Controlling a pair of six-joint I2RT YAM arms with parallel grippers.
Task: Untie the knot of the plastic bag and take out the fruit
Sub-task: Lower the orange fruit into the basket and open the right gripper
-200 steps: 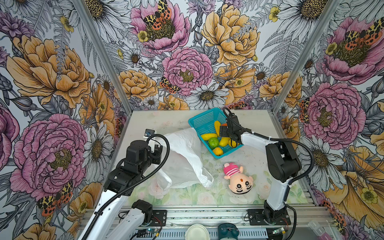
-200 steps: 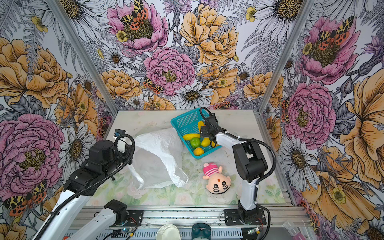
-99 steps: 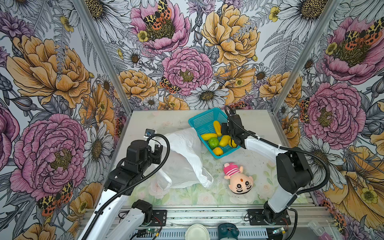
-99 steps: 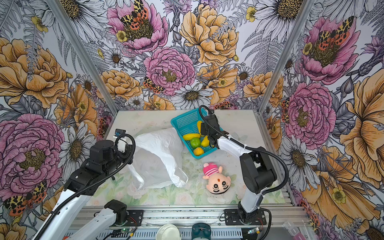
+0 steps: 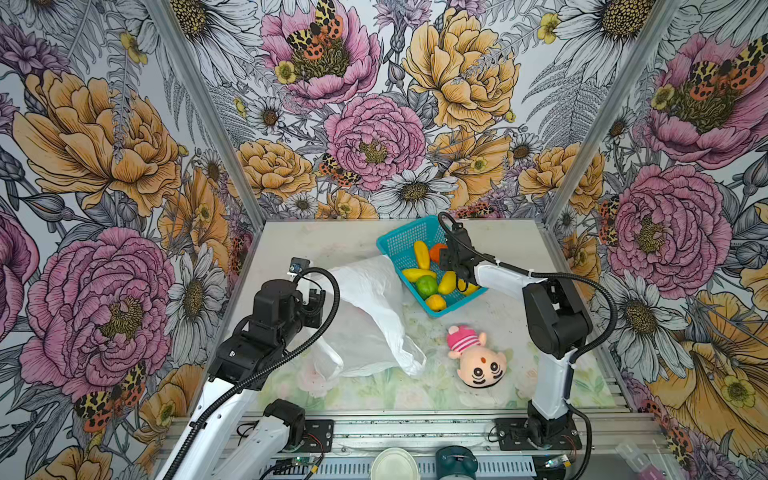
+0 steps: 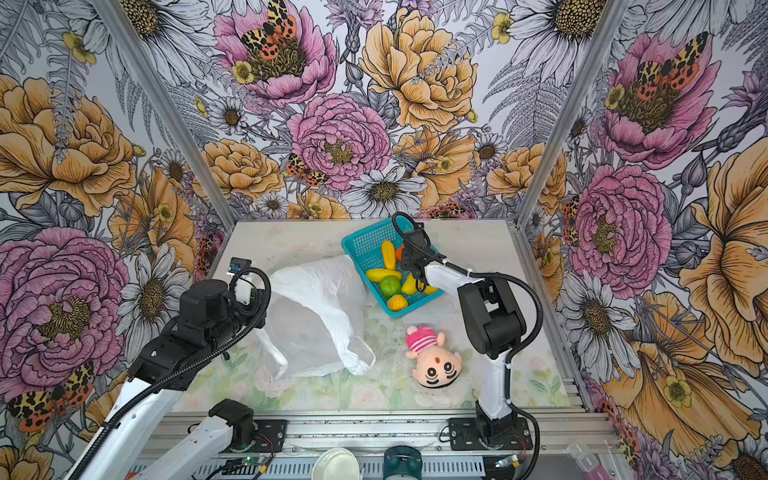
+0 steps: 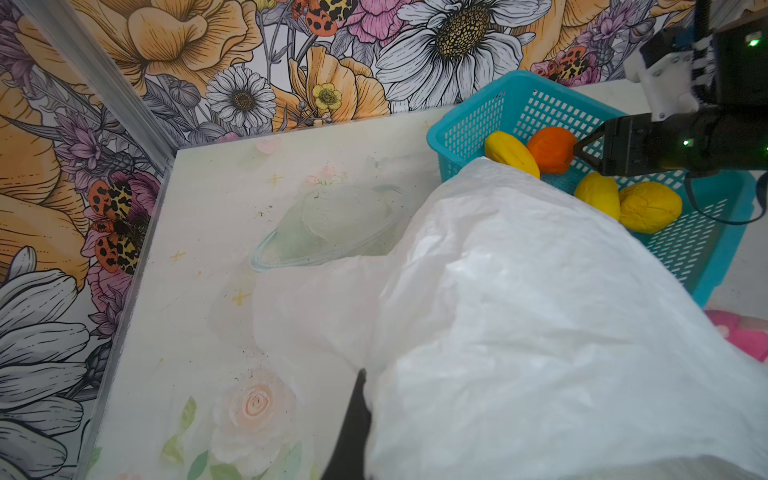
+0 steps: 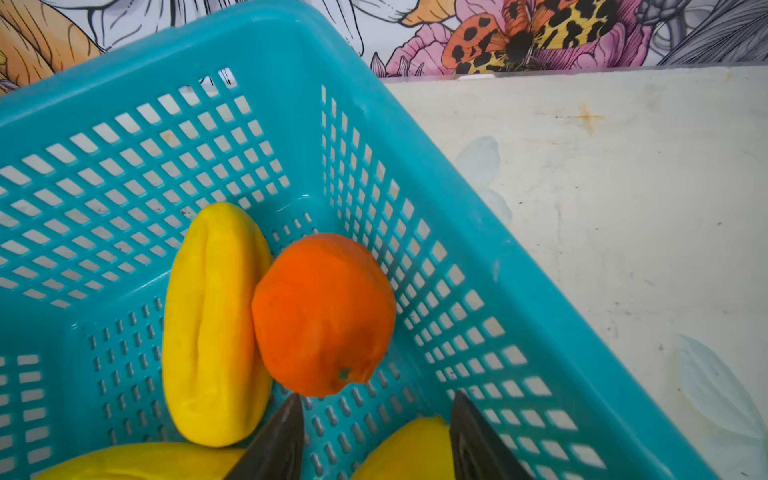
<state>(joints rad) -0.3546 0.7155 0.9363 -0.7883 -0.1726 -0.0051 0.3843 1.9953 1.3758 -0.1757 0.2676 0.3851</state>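
Observation:
The white plastic bag (image 5: 370,324) lies slack at mid-table, and one edge is raised to my left gripper (image 5: 322,309), which is shut on it. In the left wrist view the bag (image 7: 540,332) hides all but one black finger (image 7: 353,424). The knot is out of view; a loose handle loop (image 5: 328,361) lies at the front. Several fruit sit in the teal basket (image 5: 399,237): yellow ones (image 5: 422,254), a green one (image 5: 427,286) and an orange one (image 8: 324,316). My right gripper (image 8: 376,399) hovers open in the basket just in front of the orange fruit, holding nothing.
A pink-striped plush doll (image 5: 478,357) lies face up in front of the basket, near the right arm's base. Flowered walls close in the table on three sides. The basket stands at the back right, its left side touching the bag.
My right gripper has shifted toward the basket's back and its jaws have narrowed. An orange fruit now shows in the basket. The left arm and the bag have not moved.

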